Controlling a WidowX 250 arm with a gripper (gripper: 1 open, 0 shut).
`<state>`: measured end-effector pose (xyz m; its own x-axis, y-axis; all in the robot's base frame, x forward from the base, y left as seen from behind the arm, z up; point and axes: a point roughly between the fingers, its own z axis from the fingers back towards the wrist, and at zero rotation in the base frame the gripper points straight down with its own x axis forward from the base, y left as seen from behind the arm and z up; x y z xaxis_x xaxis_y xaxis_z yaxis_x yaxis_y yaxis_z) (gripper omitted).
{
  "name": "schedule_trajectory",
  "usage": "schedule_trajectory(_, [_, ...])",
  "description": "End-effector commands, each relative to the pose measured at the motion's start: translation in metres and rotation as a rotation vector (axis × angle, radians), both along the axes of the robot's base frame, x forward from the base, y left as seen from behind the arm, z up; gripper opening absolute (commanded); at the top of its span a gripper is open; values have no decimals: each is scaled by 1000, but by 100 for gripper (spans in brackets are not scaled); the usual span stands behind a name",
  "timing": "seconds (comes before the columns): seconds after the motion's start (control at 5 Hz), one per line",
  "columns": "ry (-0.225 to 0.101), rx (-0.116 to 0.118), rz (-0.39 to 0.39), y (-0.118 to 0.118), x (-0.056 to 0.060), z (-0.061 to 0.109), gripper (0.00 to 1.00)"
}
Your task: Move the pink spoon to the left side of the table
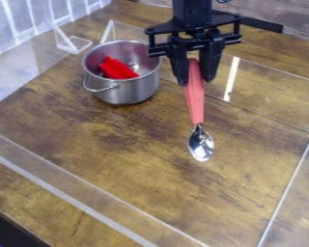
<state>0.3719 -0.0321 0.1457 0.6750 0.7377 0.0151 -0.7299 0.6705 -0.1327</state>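
Desk (112,159): dark brown wood grain, clear acrylic panels along the edges; its left side is the destination. Near edge runs off the view.

Arm (203,8): one, black, entering at the top, right of the pot.

Pot (123,73): steel, round, open-topped, with a wire handle at its side; upper left of the desk, left of the claw. Hazard: it stands close beside the claw, on the side toward which the spoon must travel. A straight sweep left at the present line could knock the rim and tip or push the pot; a path on the near side of it, or well above it, seems the safer one.

Claw (193,64): black, closed on the top end of the spoon's handle. Hazard: the grip takes in only the end, so the spoon could swivel or slip out if the bowl catches on anything or the arm jerks.

Spoon (196,104): pink handle, shiny metal bowl; hanging from the claw, bowl toward the near edge, right of the pot. It appears raised off the desk; exact clearance cannot be told. Hazard: released too early, it would land right of centre; released high, it could bounce or roll.

Red object (117,68): bright, lying in the pot. Hazard: spilled, should the pot tip.
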Motion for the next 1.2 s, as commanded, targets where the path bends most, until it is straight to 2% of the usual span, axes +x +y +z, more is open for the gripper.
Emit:
schedule_trajectory(0.0, [-108,-25,1,20,-2,23,0])
schedule_trajectory(0.2, [-119,-48,-22,32,2,20,0])
schedule_trajectory(0.6, [-133,-89,-6,42,22,12,0])
schedule_trajectory(0.8, [-143,-111,26,51,31,18,0])
schedule_trajectory(1.0, [-157,-131,61,64,38,15,0])
